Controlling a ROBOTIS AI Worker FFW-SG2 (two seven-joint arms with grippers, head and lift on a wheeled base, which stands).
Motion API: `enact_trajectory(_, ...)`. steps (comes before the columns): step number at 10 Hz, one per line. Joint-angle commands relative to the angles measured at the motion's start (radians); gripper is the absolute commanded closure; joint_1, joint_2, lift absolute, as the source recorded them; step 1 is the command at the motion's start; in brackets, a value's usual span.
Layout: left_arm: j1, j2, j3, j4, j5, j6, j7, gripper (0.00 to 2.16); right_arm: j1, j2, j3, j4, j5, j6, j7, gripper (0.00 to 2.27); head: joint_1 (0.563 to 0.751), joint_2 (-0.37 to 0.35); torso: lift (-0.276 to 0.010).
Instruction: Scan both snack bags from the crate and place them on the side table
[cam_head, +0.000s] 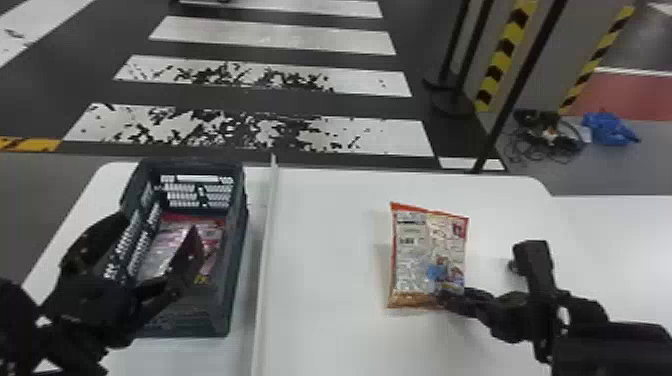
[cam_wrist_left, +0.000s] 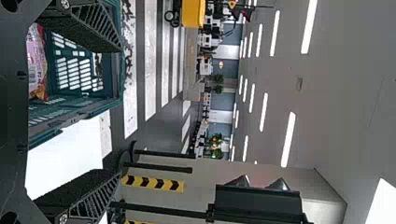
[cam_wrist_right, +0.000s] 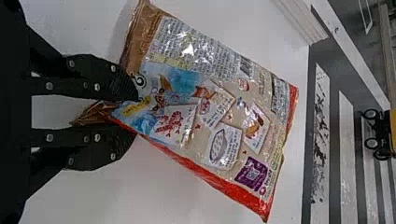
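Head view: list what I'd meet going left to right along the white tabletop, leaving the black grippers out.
Dark plastic crate with a pink-and-red plastic snack bag inside → long, narrow white strip → orange-edged, printed plastic snack bag.

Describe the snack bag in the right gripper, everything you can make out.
The snack bag is a flat, roughly rectangular packet of what looks like glossy plastic film. Its upturned face is pale, with dense small print, a barcode, a blue patch and little food pictures; red-orange runs along its edges, and the end nearest the robot has a brown band. It appears closed. The right gripper pinches its near right corner, crumpling it between the fingers. It lies over the white table, right of the crate; whether it touches the tabletop is unclear.
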Motion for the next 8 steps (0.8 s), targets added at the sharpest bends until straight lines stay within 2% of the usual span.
enact_trajectory(1, 0.002, 0.000, 0.001, -0.001, 0.000, 0.000, 0.000, 0.07, 0.021, 0.001, -0.047, -0.052, -0.037, 0.003, 0.003, 2.25, 0.695, -0.115, -0.098)
enact_trajectory(3, 0.003, -0.002, -0.001, 0.001, 0.000, 0.000, 0.000, 0.07, 0.016, 0.001, -0.156, -0.118, -0.166, 0.058, 0.005, 2.25, 0.695, -0.149, -0.098)
enact_trajectory(6, 0.003, -0.002, -0.004, -0.003, -0.003, 0.000, 0.002, 0.07, -0.106, 0.001, -0.395, -0.140, -0.229, 0.141, -0.025, 2.25, 0.695, -0.227, -0.098)
enact_trajectory(8, 0.006, 0.000, -0.002, -0.006, -0.003, 0.000, 0.000, 0.07, -0.171, 0.001, -0.524, -0.106, -0.270, 0.141, -0.115, 2.25, 0.695, -0.328, -0.098)
